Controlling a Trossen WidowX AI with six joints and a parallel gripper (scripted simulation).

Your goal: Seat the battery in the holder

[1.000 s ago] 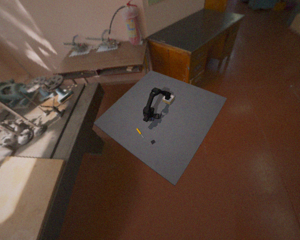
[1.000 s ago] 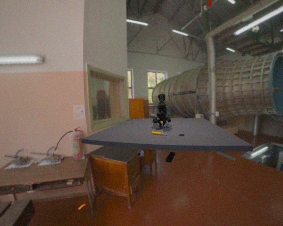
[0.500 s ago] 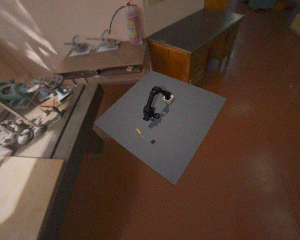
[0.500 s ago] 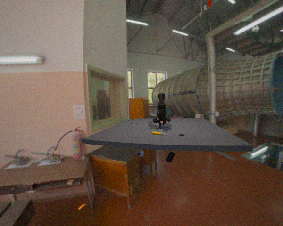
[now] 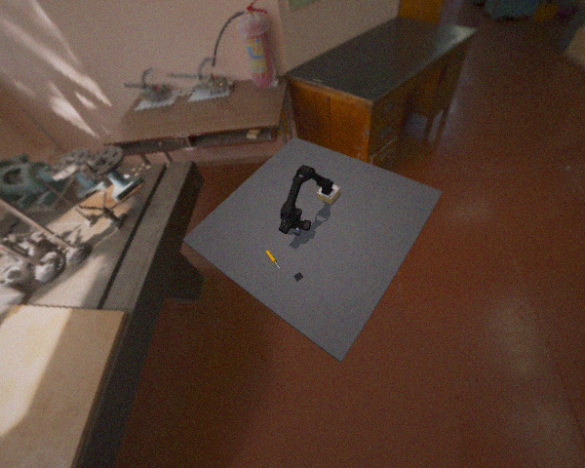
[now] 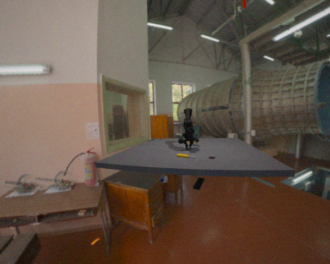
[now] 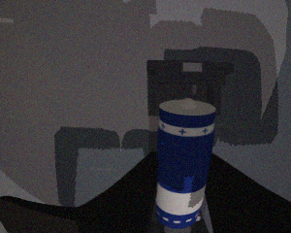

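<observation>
Layout. On the table [image 5: 373, 236] [image 6: 148, 166], exterior view: 1 screwdriver [image 5: 270, 255] [image 6: 182, 155] lies left of 1 small square [image 5: 298, 276] [image 6: 212, 157], both before the arm [image 5: 293, 193] [image 6: 188, 125]. Wrist view: 1 battery [image 7: 185, 160] between the gripper's [image 5: 296, 231] [image 6: 188, 147] [image 7: 184, 157] fingers; 1 holder [image 7: 160, 66] beyond its terminal end.
</observation>
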